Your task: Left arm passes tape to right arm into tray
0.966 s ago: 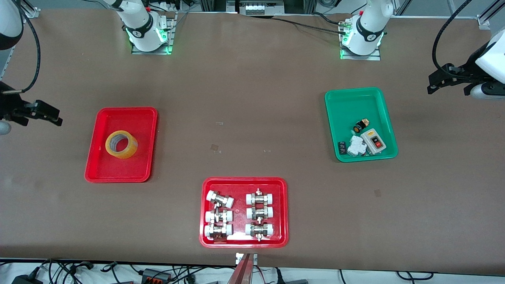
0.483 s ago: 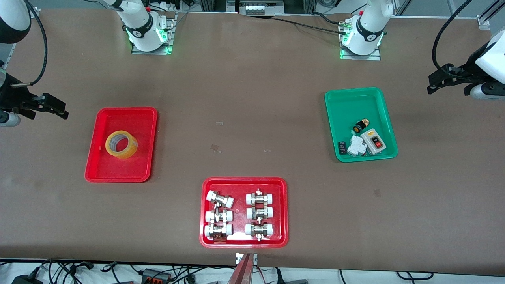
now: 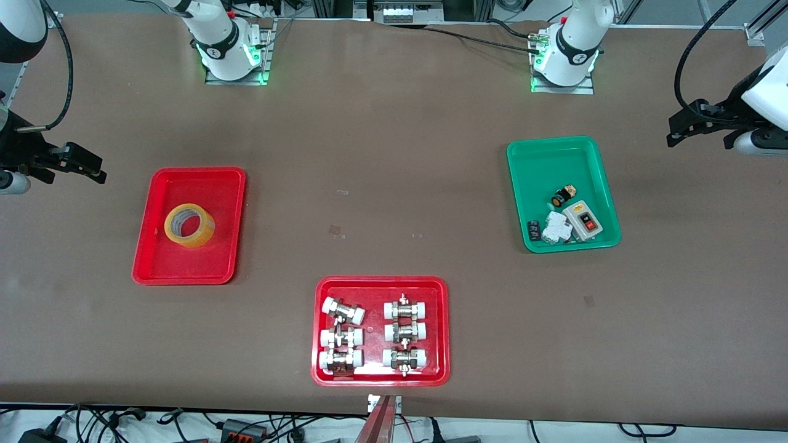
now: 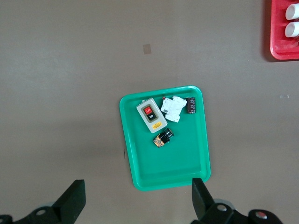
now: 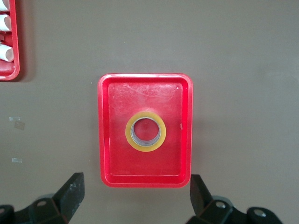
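Note:
The yellowish tape roll (image 3: 189,225) lies flat in the plain red tray (image 3: 154,258) toward the right arm's end of the table; the right wrist view shows the tape (image 5: 145,131) in the middle of the tray (image 5: 108,158). My right gripper (image 3: 80,167) is open and empty, up in the air over the bare table beside that tray, at the table's end. In its wrist view its gripper (image 5: 135,196) has both fingers spread wide. My left gripper (image 3: 686,126) is open and empty, held high over the table's other end; its wrist view (image 4: 135,200) shows wide jaws.
A green tray (image 3: 542,160) with a switch box, a black-and-orange button and small parts lies toward the left arm's end, also in the left wrist view (image 4: 140,163). A red tray (image 3: 320,332) with white-capped metal fittings sits nearest the front camera.
My right gripper has drawn a little toward the tray's side over the last second, then held nearly still. The tape, the trays and the left arm have not moved.

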